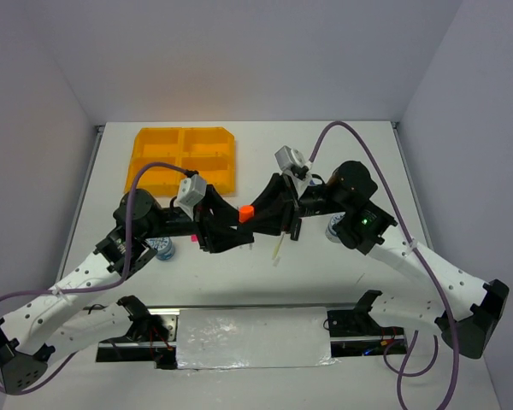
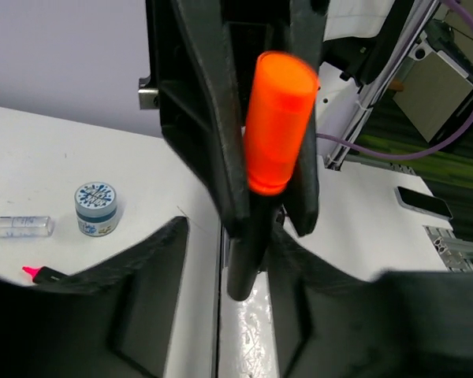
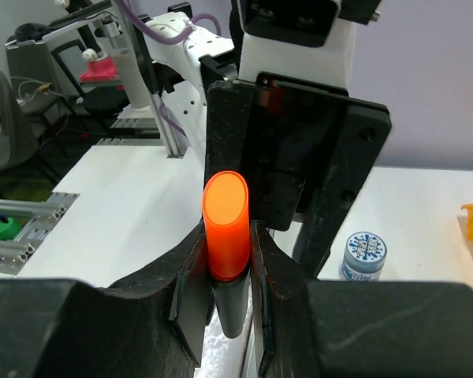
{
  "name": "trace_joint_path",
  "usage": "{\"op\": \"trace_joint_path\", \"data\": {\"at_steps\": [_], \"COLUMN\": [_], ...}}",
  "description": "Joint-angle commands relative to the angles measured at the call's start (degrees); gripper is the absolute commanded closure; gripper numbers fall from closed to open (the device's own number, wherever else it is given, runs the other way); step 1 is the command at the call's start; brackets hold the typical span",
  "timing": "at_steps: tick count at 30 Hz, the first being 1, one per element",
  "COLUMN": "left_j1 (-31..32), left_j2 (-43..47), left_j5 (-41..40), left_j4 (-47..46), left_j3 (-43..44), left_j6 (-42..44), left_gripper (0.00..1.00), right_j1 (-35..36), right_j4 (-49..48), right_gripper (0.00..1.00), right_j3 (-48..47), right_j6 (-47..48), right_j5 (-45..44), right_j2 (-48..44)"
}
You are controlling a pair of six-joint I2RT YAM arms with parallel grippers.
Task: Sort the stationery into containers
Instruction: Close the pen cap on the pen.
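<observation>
A short black marker with an orange cap is held in mid-air above the table's middle. My right gripper is shut on it at the join of cap and body, as the marker stands upright between its pads. My left gripper is open; its fingers stand wide apart on either side of the marker's black lower end without touching it. In the top view the left gripper and right gripper meet nose to nose. The orange-yellow tray lies at the back left.
A grey-blue roll sits by the right arm and shows in the left wrist view, beside a clear bottle and a pink-tipped marker. Another roll sits by the left arm. A pale stick lies under the grippers.
</observation>
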State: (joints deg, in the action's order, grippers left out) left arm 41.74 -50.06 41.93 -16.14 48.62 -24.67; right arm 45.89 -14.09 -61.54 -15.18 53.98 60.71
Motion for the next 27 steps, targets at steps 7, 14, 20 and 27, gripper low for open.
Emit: {"op": "trace_joint_path", "data": {"at_steps": [7,14,20,27], "left_j1": [0.10,0.19,0.19,0.36], "left_j2": [0.14,1.19,3.92,3.57], "left_j5": [1.84,1.49,-0.19,3.59], "left_j4": [-6.19,-4.61,-1.00,-5.03], "left_j3": [0.07,-0.37,-0.10,-2.74], "left_j6": [-1.71,-0.22,4.18,3.49], "left_gripper": [0.91,1.00,1.00,1.00], "right_j1": [1.57,1.57,1.48,1.31], "right_j4": [-2.53,-0.94,0.55,6.86], "right_gripper": [1.00,0.63,0.07,0.00], "right_j3": [-2.89,-2.62,-0.86,-5.25], "right_j6": [0.33,0.68,1.38,0.85], "right_j5": [-2.73,-6.95,-10.02,-22.67], "right_j2": [2.31,1.43,-0.50,-1.64]}}
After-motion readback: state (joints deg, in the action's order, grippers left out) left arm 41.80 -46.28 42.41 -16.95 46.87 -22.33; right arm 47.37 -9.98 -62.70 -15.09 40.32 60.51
